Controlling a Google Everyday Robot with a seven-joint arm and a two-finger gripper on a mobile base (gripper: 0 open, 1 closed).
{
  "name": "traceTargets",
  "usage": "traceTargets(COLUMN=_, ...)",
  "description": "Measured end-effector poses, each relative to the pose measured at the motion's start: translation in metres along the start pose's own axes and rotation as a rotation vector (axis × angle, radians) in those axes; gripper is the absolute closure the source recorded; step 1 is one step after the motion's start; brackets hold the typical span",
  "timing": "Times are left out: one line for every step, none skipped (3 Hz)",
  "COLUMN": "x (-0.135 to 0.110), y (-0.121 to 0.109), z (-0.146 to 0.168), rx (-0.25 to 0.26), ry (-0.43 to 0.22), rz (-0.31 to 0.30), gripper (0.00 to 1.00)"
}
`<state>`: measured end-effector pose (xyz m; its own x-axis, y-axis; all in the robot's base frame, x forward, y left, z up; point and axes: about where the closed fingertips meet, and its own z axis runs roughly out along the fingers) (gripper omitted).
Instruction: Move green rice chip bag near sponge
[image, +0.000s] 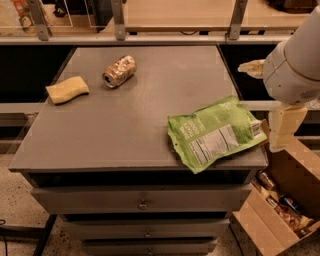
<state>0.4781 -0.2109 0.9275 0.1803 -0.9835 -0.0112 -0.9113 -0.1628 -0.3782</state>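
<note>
The bag (215, 132) lies at the table's (125, 130) front right corner. The sponge (67, 90) and a crushed can (119, 71) sit well left of it. The gripper (283, 127) hangs just right of the bag, and it is open. Below the bag, an open box (295, 200) holds cans.

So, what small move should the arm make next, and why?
Probably bring the gripper leftward, over the green rice chip bag. The gripper hangs beyond the right edge of the table, beside the bag, which lies flat at the front right corner, far from the sponge at the back left.
</note>
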Motion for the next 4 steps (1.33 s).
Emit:
traceTargets(x=-0.005, y=-0.006, z=0.029, rx=-0.028, ry=-0.010, rz=-0.162, gripper=0.00)
traceTargets(x=-0.014, y=-0.004, z=0.055, rx=-0.079, ry=-0.028, rz=-0.281, gripper=0.00)
traceTargets(x=-0.024, y=0.003, z=0.075, rx=-0.123, ry=-0.055, rz=-0.354, gripper=0.00)
traceTargets(x=-0.034, y=0.007, z=0.088, rx=-0.148, ry=-0.080, rz=-0.392, gripper=0.00)
